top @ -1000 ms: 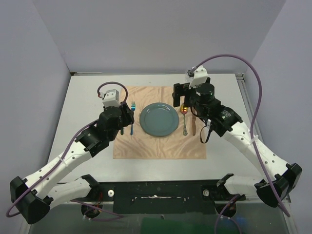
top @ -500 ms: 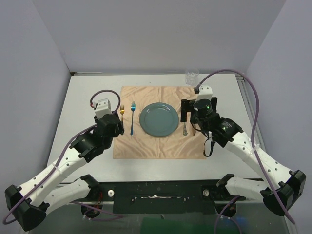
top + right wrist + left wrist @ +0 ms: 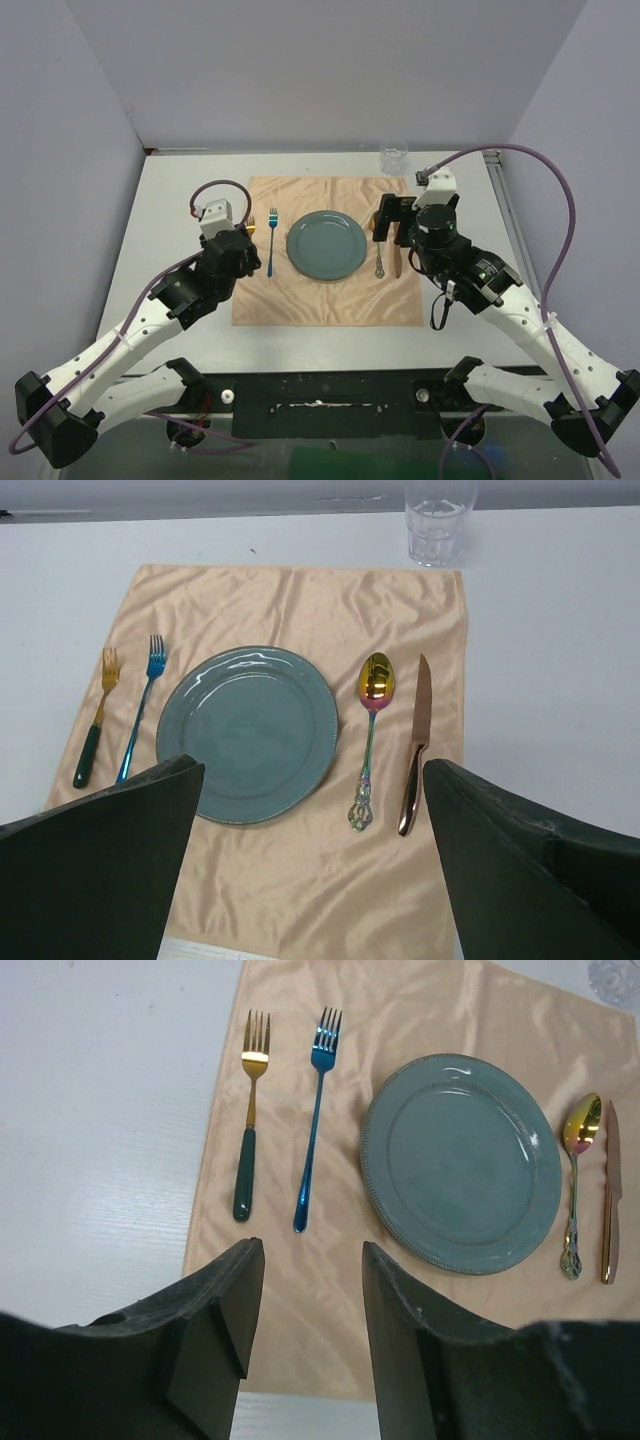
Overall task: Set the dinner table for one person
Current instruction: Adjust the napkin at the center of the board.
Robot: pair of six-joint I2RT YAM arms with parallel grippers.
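Jaws of the left gripper (image 3: 306,1260) are seen parted and empty, above the left edge of the peach-orange square cloth (image 3: 430,1010). Those of the right gripper (image 3: 310,770) are spread wide and are also empty.

Ahead of the left gripper lie a gold fork with a dark green handle (image 3: 248,1120) and a slim blue metal fork (image 3: 312,1120). Ahead of the right lie an iridescent spoon (image 3: 368,740) and a copper-toned knife (image 3: 415,745), just beside each other. The setting is judged nearly complete.

Risk is judged to lie in any low sweep: the loose, wrinkled cloth could be snagged by a fingertip and the cutlery dragged askew. The clear glass tumbler (image 3: 437,525) stands off the cloth near the far edge of the large white dinner table (image 3: 560,680), and could be tipped by a careless approach.

The round grey-blue ceramic plate (image 3: 247,732) in the middle is bare. The tumbler appears empty, though this cannot be confirmed.
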